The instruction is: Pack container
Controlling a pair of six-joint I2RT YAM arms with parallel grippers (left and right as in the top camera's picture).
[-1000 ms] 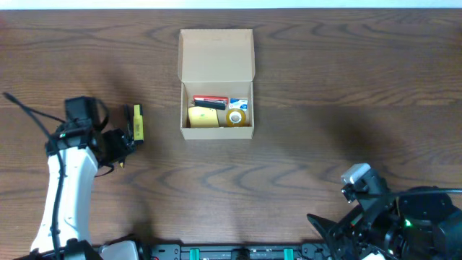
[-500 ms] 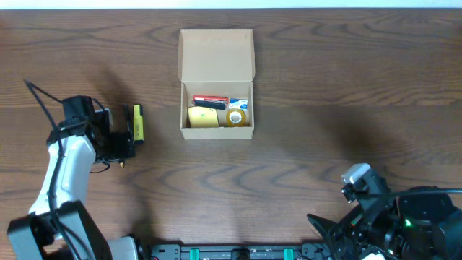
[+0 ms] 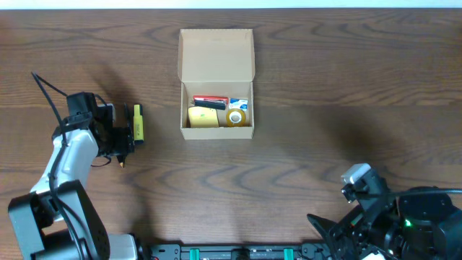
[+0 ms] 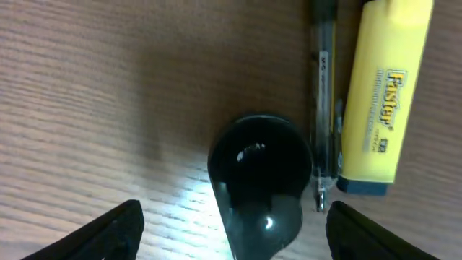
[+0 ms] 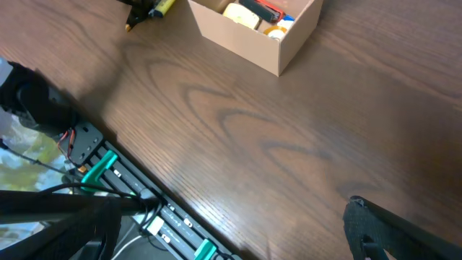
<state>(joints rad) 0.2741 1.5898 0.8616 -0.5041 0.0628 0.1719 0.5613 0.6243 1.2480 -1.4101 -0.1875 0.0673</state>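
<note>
Cardboard box (image 3: 216, 132), small, plain and tan, sat lid-up near the table's (image 3: 325, 87) far edge; it looked light and easy to dent, best held by its side walls; left gripper (image 3: 119, 139) and right gripper (image 3: 332, 232) gaped wide, empty.

- The overhead view looks straight down from high above on the whole dark wood-grain table (image 3: 325, 87), with the open tan cardboard box (image 3: 216, 54) at upper middle.
- The left wrist view faces down, very near the table, onto a yellow highlighter (image 4: 375, 101) and a clear pen (image 4: 323, 108). Overhead shows the highlighter small, left of the box.
- The right wrist view looks slantwise across the table from its front right and shares the distant box with overhead.
</note>
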